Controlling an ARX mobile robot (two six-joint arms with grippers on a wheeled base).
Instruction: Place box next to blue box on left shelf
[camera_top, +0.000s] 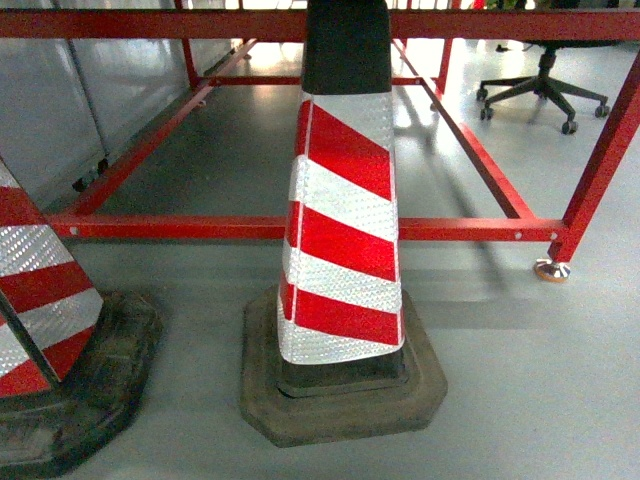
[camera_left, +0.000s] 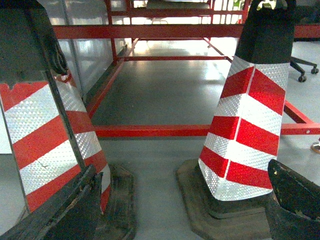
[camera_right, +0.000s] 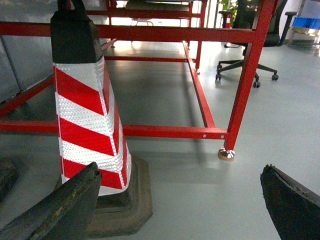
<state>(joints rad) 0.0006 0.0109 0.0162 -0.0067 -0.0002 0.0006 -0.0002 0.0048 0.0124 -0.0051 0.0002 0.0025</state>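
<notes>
Search comes first, I judge: left gripper (camera_left: 180, 210) and right gripper (camera_right: 180, 200) hang spread and empty, a striped cone (camera_top: 340, 230) at twelve o'clock, box and left shelf out of view.

Smooth grey glossy floor (camera_top: 520, 380), carrying: one red-and-white striped reflective traffic cone (camera_top: 343, 230) on a dark, worn rubber base, centre; a second like cone (camera_top: 35, 300) at the left edge, near the first but apart. Behind both stands a red painted steel tube frame (camera_top: 300, 228), its round metal foot (camera_top: 551, 269) on the floor at right; a black swivel office chair (camera_top: 545, 85) on castors rests beyond it.
</notes>
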